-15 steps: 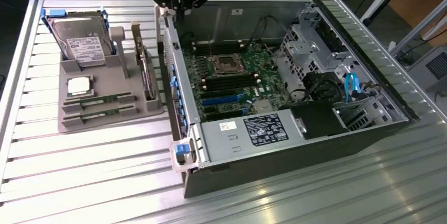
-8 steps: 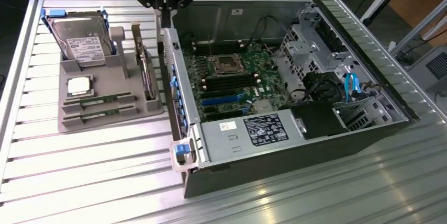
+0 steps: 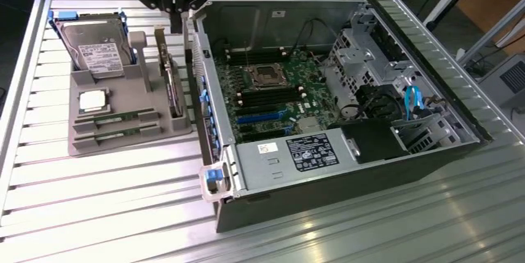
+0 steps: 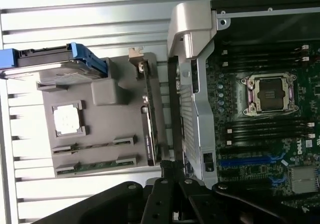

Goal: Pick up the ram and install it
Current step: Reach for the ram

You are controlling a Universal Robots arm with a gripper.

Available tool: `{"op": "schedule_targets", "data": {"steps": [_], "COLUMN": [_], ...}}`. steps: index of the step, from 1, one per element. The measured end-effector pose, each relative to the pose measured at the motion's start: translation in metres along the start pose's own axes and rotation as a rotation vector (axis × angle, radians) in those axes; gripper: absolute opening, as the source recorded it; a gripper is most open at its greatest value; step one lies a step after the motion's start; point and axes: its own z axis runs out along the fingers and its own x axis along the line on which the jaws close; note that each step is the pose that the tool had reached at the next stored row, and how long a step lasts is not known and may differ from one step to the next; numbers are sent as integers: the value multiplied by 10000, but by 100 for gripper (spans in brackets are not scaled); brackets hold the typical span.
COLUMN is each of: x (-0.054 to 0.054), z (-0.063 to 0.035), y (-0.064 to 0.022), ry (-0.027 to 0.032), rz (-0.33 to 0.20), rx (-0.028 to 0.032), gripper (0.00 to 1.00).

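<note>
Hazard: the gripper hangs above the upright expansion card and the computer case wall, well apart from the ram, so a straight descent would likely strike card or wall. The ram stands on edge in the grey tray on the counter, beside a second stick. The fingers appear closed together, holding nothing; closed, they could not straddle the ram.

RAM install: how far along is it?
Nothing is done yet. One ram stick and its twin stand in the grey tray. The memory slots inside the computer case look empty. The gripper hangs above the tray's far end, by the case, with no stick in it. Pickup and seating both remain.
</note>
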Motion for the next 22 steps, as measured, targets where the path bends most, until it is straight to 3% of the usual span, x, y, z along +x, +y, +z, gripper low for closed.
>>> {"op": "schedule_targets", "data": {"steps": [11,17,22], "x": [328,646,657], "z": [-9,-18,-19], "y": [-25,-50,-89], "ry": [0,0,0], "rz": [0,0,0], "rx": [0,1,0], "gripper": [10,10,10]}}
